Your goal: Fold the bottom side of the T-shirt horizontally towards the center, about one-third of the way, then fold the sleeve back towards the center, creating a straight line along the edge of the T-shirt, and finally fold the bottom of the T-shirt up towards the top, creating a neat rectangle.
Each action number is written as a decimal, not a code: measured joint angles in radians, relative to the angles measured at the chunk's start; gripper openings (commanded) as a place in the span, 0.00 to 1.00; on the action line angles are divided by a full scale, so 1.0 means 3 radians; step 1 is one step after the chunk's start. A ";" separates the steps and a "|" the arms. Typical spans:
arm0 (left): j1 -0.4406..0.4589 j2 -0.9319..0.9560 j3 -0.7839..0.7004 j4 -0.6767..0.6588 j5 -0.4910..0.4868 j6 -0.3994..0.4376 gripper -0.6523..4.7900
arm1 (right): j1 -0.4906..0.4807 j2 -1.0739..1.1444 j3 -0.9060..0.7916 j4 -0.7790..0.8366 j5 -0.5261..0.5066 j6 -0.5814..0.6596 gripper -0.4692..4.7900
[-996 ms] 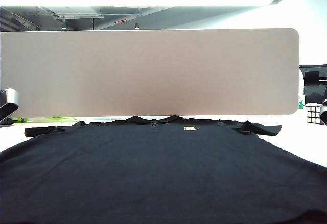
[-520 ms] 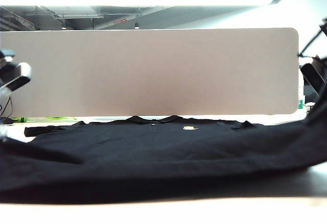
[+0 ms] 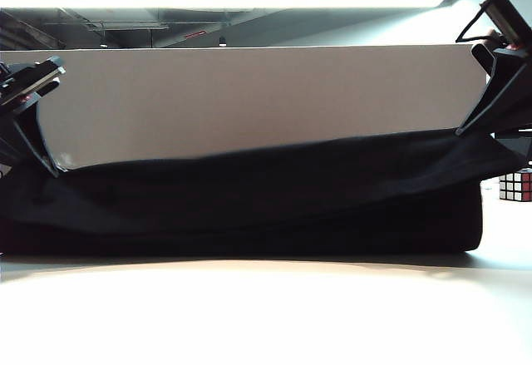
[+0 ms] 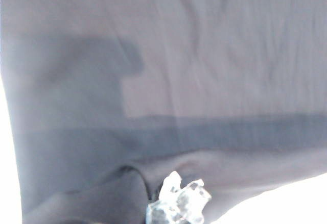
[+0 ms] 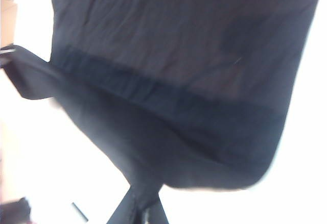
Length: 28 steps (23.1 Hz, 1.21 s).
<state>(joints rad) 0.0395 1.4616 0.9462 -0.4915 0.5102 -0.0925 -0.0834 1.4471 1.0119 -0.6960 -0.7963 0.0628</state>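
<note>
Left pincer (image 3: 37, 153) at 9 o'clock, clamped tight on the bottom of the T-shirt (image 3: 249, 161); right pincer (image 3: 482, 128) at 3 o'clock, likewise clamped on that hem. Hem raised between the 2, sagging slightly, the T-shirt (image 3: 249, 215) draping to the white counter (image 3: 266, 315). Behind, tan divider panel (image 3: 249, 99); at 3 o'clock, puzzle cube (image 3: 515, 186).

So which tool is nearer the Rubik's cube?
Right. The right tool, holding the T-shirt, is raised just above the Rubik's cube; the left tool is at the far side.
</note>
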 measured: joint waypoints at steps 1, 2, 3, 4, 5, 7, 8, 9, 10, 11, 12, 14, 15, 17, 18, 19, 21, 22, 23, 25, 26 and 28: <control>0.0042 0.0000 0.0000 0.0079 -0.0018 -0.0090 0.11 | 0.0001 0.0023 0.0000 0.0117 0.0039 0.0048 0.07; 0.0086 0.0000 0.0000 0.0151 -0.0018 -0.0140 0.11 | 0.0005 0.0069 0.0000 0.0237 0.0047 0.0104 0.07; 0.0132 0.0000 0.0001 0.0220 -0.0051 -0.0189 0.11 | 0.0037 0.0150 0.0000 0.0388 0.0071 0.0195 0.07; 0.0153 0.0003 0.0000 0.0271 -0.0058 -0.0209 0.11 | 0.0069 0.0229 0.0000 0.0520 0.0079 0.0249 0.07; 0.0151 0.0022 0.0001 0.0328 -0.0058 -0.0210 0.11 | 0.0104 0.0290 0.0000 0.0604 0.0090 0.0285 0.07; 0.0142 0.0158 0.0000 0.0525 -0.0079 -0.0270 0.11 | 0.0189 0.0486 0.0000 0.0827 0.0160 0.0337 0.07; 0.0142 0.0240 0.0001 0.0640 -0.0108 -0.0314 0.11 | 0.0189 0.0567 0.0000 0.0922 0.0203 0.0348 0.07; 0.0144 0.0300 0.0001 0.0701 -0.0136 -0.0338 0.11 | 0.0188 0.0615 -0.0001 0.0977 0.0228 0.0365 0.07; 0.0142 0.0394 0.0000 0.0788 -0.0168 -0.0351 0.11 | 0.0188 0.0684 0.0000 0.1080 0.0290 0.0389 0.07; 0.0141 0.0476 0.0000 0.0882 -0.0187 -0.0356 0.11 | 0.0188 0.0741 0.0000 0.1167 0.0355 0.0395 0.07; 0.0141 0.0562 0.0000 0.0983 -0.0195 -0.0356 0.11 | 0.0188 0.0805 0.0000 0.1251 0.0421 0.0406 0.07; 0.0139 0.0670 0.0000 0.1110 -0.0285 -0.0342 0.16 | 0.0189 0.0881 0.0000 0.1367 0.0532 0.0413 0.07; 0.0136 0.0701 0.0000 0.1165 -0.0319 -0.0301 0.26 | 0.0189 0.0917 0.0000 0.1431 0.0618 0.0417 0.07; 0.0135 0.0736 0.0000 0.1260 -0.0426 -0.0126 0.44 | 0.0189 0.0959 -0.0001 0.1551 0.0781 0.0417 0.09; 0.0154 0.0741 0.0000 0.1354 -0.0539 0.0067 0.51 | 0.0184 0.0971 -0.0001 0.1663 0.0927 0.0416 0.17; 0.0154 0.0740 0.0001 0.1406 -0.0585 0.0169 0.55 | 0.0184 0.0971 -0.0001 0.1738 0.0945 0.0406 0.31; 0.0156 0.0740 0.0001 0.1417 -0.0622 0.0249 0.58 | 0.0186 0.0971 0.0000 0.1863 0.0949 0.0399 0.52; 0.0158 0.0740 0.0001 0.1413 -0.0632 0.0252 0.58 | 0.0184 0.0971 0.0000 0.1901 0.0951 0.0402 0.59; 0.0164 0.0740 0.0001 0.1409 -0.0633 0.0254 0.58 | 0.0183 0.0971 0.0000 0.1943 0.0950 0.0401 0.62; 0.0165 0.0740 0.0001 0.1345 -0.0633 0.0258 0.58 | 0.0187 0.0973 0.0000 0.1960 0.0942 0.0401 0.71; 0.0165 0.0740 0.0001 0.1289 -0.0626 0.0258 0.58 | 0.0187 0.0974 0.0000 0.1956 0.0927 0.0401 0.71; 0.0167 0.0716 0.0001 0.1123 -0.0520 0.0258 0.58 | 0.0186 0.0971 0.0000 0.1886 0.0866 0.0399 0.65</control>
<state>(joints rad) 0.0895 1.6764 0.9466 -0.1547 0.3542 -0.0151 -0.0277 1.7386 1.0119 -0.1303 -0.5365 0.1825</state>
